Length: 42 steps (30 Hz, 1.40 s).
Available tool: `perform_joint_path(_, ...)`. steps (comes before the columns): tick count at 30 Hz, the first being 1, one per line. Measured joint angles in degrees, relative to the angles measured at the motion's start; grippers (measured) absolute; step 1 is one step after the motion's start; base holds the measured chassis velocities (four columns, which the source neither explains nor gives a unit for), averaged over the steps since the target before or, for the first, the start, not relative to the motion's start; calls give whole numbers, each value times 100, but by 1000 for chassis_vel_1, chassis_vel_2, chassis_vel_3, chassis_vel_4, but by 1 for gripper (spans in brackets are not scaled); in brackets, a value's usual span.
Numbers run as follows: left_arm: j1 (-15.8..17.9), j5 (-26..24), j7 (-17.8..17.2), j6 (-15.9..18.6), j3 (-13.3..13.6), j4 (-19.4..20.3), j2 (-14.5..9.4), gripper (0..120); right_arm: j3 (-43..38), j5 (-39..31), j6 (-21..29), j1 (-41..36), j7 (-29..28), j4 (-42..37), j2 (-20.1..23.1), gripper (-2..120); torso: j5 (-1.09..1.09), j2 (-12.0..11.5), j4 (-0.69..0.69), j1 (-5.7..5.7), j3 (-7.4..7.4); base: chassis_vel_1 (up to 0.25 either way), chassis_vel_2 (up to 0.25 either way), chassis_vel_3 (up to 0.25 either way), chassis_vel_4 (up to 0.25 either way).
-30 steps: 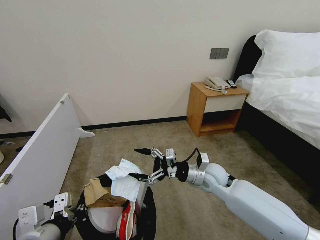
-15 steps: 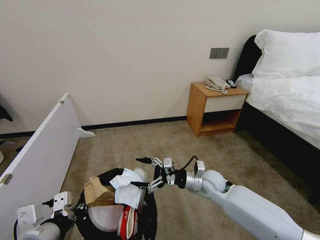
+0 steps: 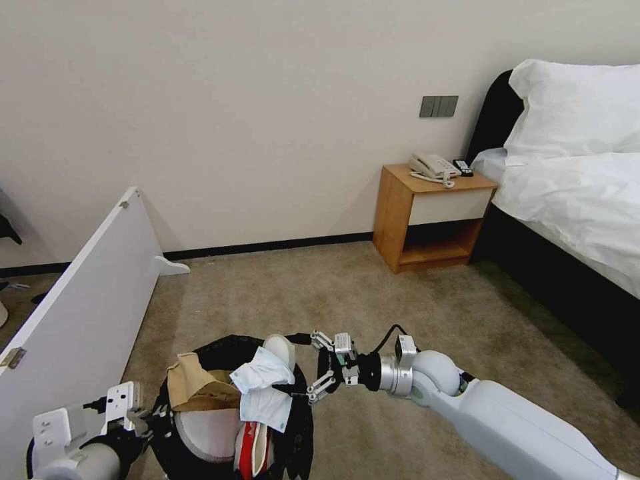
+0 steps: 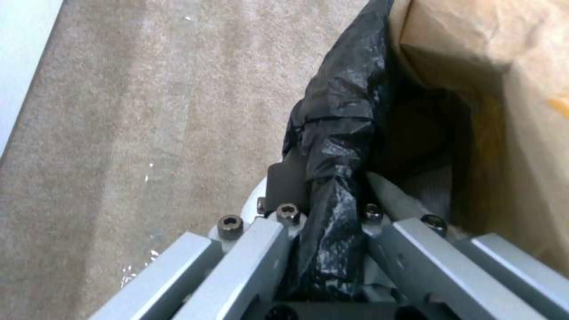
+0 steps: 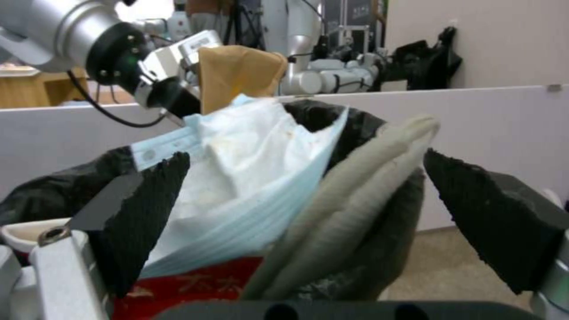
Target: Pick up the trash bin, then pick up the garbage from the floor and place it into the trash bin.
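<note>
The trash bin (image 3: 298, 427), lined with a black bag (image 4: 338, 133), hangs at the lower left of the head view. My left gripper (image 3: 145, 417) is shut on its rim, with bag plastic pinched between the fingers (image 4: 284, 191). The bin is heaped with garbage: a brown paper scrap (image 3: 193, 387), a pale blue mask (image 3: 263, 393), a white slipper (image 3: 280, 348) and a red packet (image 3: 250, 447). My right gripper (image 3: 290, 363) stands open at the bin's right rim. In the right wrist view its pads (image 5: 154, 209) flank the mask (image 5: 249, 178) and the slipper (image 5: 355, 178).
A white board (image 3: 87, 293) lies tilted along the left. A wooden nightstand (image 3: 433, 213) with a phone stands against the wall, and a bed (image 3: 573, 200) is at the right. Bare carpet (image 3: 280, 287) stretches ahead of the bin.
My right gripper has sunk lower and drawn closer to the bin's rim, staying open. The mask has slid down onto the heap in the bin. The left gripper holds still.
</note>
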State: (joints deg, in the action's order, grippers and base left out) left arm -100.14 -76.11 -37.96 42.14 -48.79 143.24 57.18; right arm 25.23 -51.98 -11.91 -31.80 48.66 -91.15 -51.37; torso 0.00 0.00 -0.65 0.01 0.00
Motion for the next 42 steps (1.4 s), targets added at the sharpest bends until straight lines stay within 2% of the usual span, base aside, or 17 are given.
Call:
perform_joint_path(4,-20,-1,0,0,0,0,0,1,-63,329,-127,5,-108,27,-63,100,0,0,0,0,0,0,0,0,0)
perform_joint_path(6,-29,2,-1,0,5,0,2,1,-197,1168,-268,79,-231,74,-140,100,0,0,2,0,0,0,0,0,0)
perform_joint_path(7,-29,2,-1,0,5,0,2,1,-197,1168,-268,79,-231,74,-140,100,0,0,2,0,0,0,0,0,0)
perform_joint_path(12,-20,5,-1,0,19,0,9,1,-169,484,135,105,-318,-213,-47,100,0,0,0,0,0,0,0,0,0)
perform_joint_path(14,-20,7,-1,0,25,0,16,1,-79,-331,463,59,-322,-427,45,100,0,0,0,0,0,0,0,0,0)
perform_joint_path(18,-20,8,-1,0,25,0,17,1,-40,-760,612,15,-247,-542,83,100,0,0,0,0,-1,0,0,0,0)
perform_joint_path(37,-33,6,0,0,15,0,6,1,-5,-867,628,37,35,-627,181,100,0,0,0,0,0,0,0,0,0)
perform_joint_path(40,-38,4,0,0,14,0,9,1,-6,-682,616,56,5,-567,157,100,0,0,0,0,0,0,0,0,0)
perform_joint_path(42,-49,4,0,0,13,0,15,1,-47,-310,581,75,-193,-489,118,100,0,0,0,0,0,0,0,0,0)
